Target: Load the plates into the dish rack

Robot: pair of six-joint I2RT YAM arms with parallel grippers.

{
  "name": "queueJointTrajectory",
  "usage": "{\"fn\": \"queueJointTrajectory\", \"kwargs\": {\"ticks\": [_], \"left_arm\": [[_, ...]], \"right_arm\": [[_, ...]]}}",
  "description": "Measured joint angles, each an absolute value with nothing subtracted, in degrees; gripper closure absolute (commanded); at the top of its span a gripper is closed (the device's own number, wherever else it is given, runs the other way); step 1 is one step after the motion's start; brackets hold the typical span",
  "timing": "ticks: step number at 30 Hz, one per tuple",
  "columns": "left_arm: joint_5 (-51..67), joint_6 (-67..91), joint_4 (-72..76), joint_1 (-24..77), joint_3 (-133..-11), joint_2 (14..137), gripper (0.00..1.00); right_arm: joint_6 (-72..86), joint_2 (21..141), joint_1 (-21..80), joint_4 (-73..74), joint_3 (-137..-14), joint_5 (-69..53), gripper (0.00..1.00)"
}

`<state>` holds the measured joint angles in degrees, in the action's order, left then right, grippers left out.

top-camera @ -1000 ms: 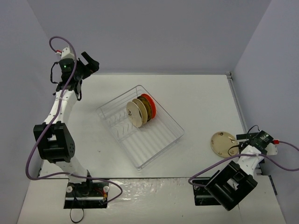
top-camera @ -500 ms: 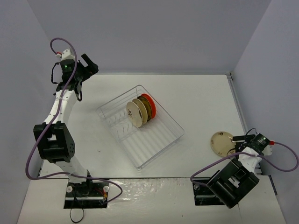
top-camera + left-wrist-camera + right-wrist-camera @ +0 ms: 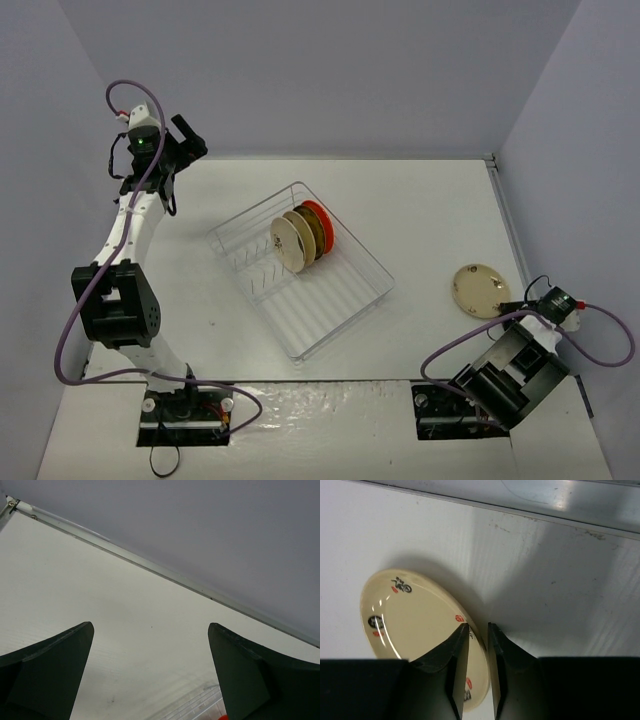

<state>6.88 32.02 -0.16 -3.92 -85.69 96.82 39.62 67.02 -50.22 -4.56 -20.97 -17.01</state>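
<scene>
A cream plate (image 3: pixel 480 290) with small dark and red marks lies at the right of the table, slightly tilted. My right gripper (image 3: pixel 511 304) is shut on its near rim; in the right wrist view the fingers (image 3: pixel 477 626) pinch the edge of that plate (image 3: pixel 415 620). The white wire dish rack (image 3: pixel 365 257) sits mid-table with four plates upright in its prongs: two cream ones (image 3: pixel 288 243), a mustard-brown one (image 3: pixel 308 231) and an orange-red one (image 3: pixel 321 217). My left gripper (image 3: pixel 190 132) hangs open and empty at the far left, high above the table (image 3: pixel 150 625).
Grey walls close in the table at the back and both sides. A metal strip (image 3: pixel 505 215) runs along the right edge, close to the held plate. In the left wrist view a corner of the rack (image 3: pixel 200 707) shows at the bottom.
The right gripper has closed on the cream plate's rim, and plate and wrist have shifted a little toward the back right. The left arm has barely moved.
</scene>
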Motion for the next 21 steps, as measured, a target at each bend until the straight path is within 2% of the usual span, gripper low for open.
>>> {"fn": "queueJointTrajectory", "kwargs": {"ticks": [5,15,21], "left_arm": [[5.63,31.37,-0.17,-3.92,-85.69,96.82,0.03],[4.99,30.46,-0.21,-3.92,-85.69,96.82,0.03],[5.02,30.44,-0.21,-3.92,-85.69,96.81,0.03]], "right_arm": [[39.68,68.84,-50.22,-7.44,-20.68,-18.93,0.99],[38.02,65.96,-49.79,-5.30,-20.70,-19.70,1.00],[34.11,53.61,-46.84,2.71,-24.08,-16.30,1.00]]}}
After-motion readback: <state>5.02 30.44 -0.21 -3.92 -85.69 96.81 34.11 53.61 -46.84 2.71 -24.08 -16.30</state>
